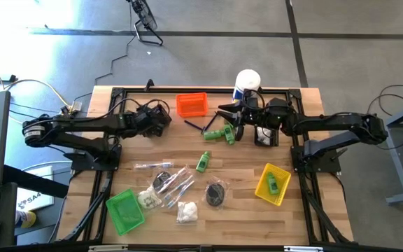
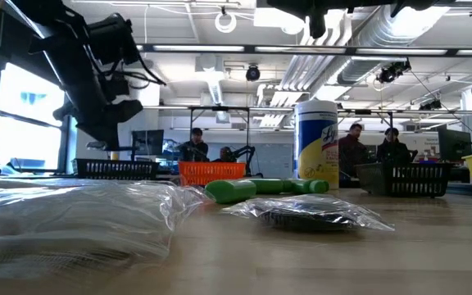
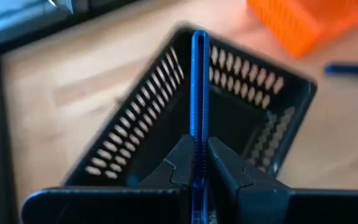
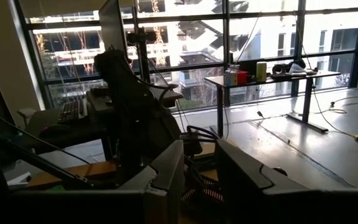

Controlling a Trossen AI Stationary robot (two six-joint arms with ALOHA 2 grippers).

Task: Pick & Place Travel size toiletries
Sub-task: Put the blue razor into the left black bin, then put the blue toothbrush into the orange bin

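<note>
**Left gripper** (image 3: 197,158): closed on a thin blue stick (image 3: 199,93), pinched near its lower end. The stick stands upright between the fingers, above the open black bin (image 3: 247,81). In the high view this gripper sits at the table's back left, over that bin and just beside the orange bin (image 1: 191,103).

**Right gripper** (image 1: 240,119): raised at the back centre, near the white canister (image 1: 247,82). Its wrist camera looks level across the room. It is partly open, with nothing to be seen between its fingers.

**Toiletries near the grippers:**
- A second blue stick (image 3: 353,70) lies on the wood beyond the black bin.
- A black stick (image 1: 193,126) lies below the orange bin.
- A pair of green bottles (image 1: 219,133) lies just beside the right gripper.

**Toiletries, mid-table:**
- One lone bottle (image 1: 203,162) lies near the centre.
- A slim clear packet (image 1: 149,166) lies to the left of that bottle.
- A heap of clear packets (image 1: 170,182) lies nearer the front.
- A dark round bundle (image 1: 216,193) lies in clear wrap.

**Toiletries, front:**
- One bag of white puffs (image 1: 186,212) lies at the front.
- A second puff bag (image 1: 147,199) touches the green bin (image 1: 125,210).
- The yellow bin (image 1: 261,187), at front right, holds one binned bottle (image 1: 273,183).

**Table** (image 1: 243,224): bare wood, set in a black frame.
</note>
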